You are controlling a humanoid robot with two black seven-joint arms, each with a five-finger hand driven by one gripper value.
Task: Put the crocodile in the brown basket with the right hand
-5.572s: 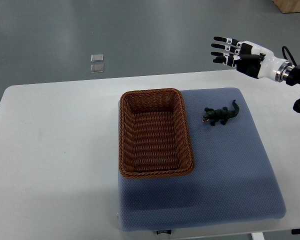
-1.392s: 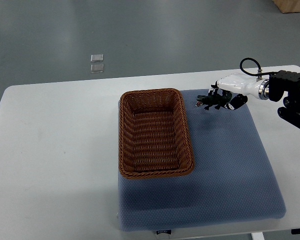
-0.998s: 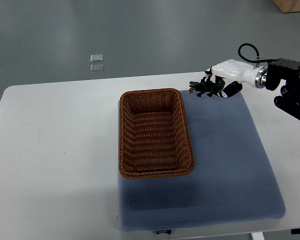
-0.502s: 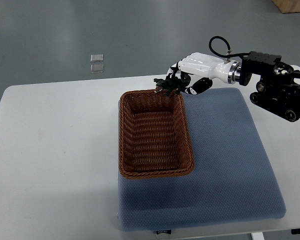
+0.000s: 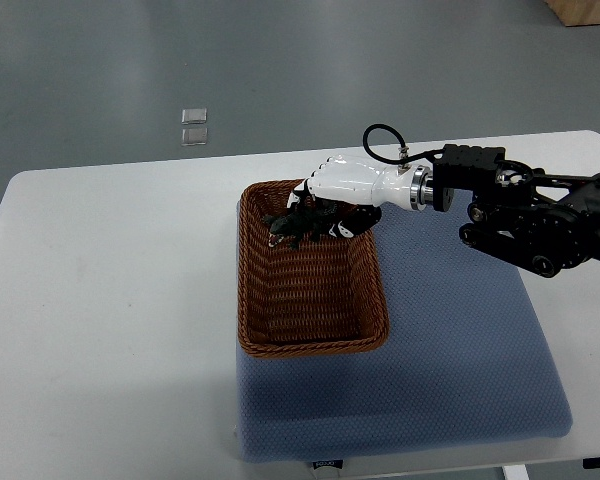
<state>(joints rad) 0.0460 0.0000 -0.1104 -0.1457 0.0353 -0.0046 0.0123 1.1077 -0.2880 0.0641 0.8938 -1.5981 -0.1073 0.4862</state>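
Note:
A dark green toy crocodile [image 5: 292,226] hangs over the far half of the brown wicker basket [image 5: 310,338], its snout pointing left. My right hand [image 5: 325,208] is shut on the crocodile from above, its white back covering most of the toy's tail. The right arm [image 5: 520,205] reaches in from the right edge above the blue mat. The basket's near half shows only woven floor. My left arm is out of view.
The basket stands on the left part of a blue padded mat [image 5: 450,350], which lies on a white table [image 5: 110,320]. Two small pale squares [image 5: 194,127] lie on the grey floor beyond the table.
Since the first frame my right hand closed on the crocodile on the mat, lifted it and carried it left. Then it moved from the basket's far rim to over the basket.

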